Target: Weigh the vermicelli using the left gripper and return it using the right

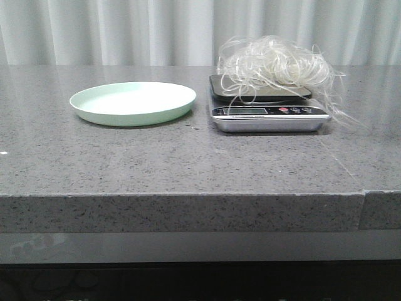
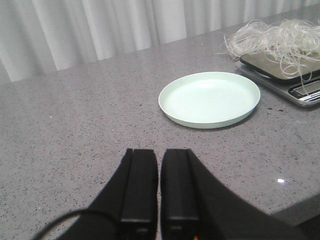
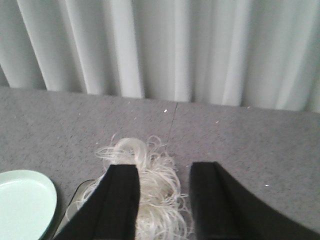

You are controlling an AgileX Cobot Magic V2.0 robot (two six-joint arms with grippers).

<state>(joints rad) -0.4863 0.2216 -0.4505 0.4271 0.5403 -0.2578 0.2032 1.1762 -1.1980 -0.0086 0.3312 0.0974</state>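
The vermicelli [image 1: 276, 64], a fluffy tangle of thin white strands, lies on the silver kitchen scale [image 1: 269, 116] at the right of the table, with loops hanging over its right edge. The pale mint-green plate [image 1: 133, 102] sits bare to the left of the scale. No gripper shows in the front view. In the left wrist view my left gripper [image 2: 159, 157] is shut and holds nothing, hovering over bare table short of the plate [image 2: 210, 98]. In the right wrist view my right gripper [image 3: 164, 172] is open above the vermicelli [image 3: 155, 190], apart from it, strands showing between the fingers.
A grey speckled stone table [image 1: 188, 163] carries everything; its front edge runs across the lower front view. A white curtain [image 1: 125, 31] hangs behind the table. The scale's display and buttons [image 1: 269, 111] face the front.
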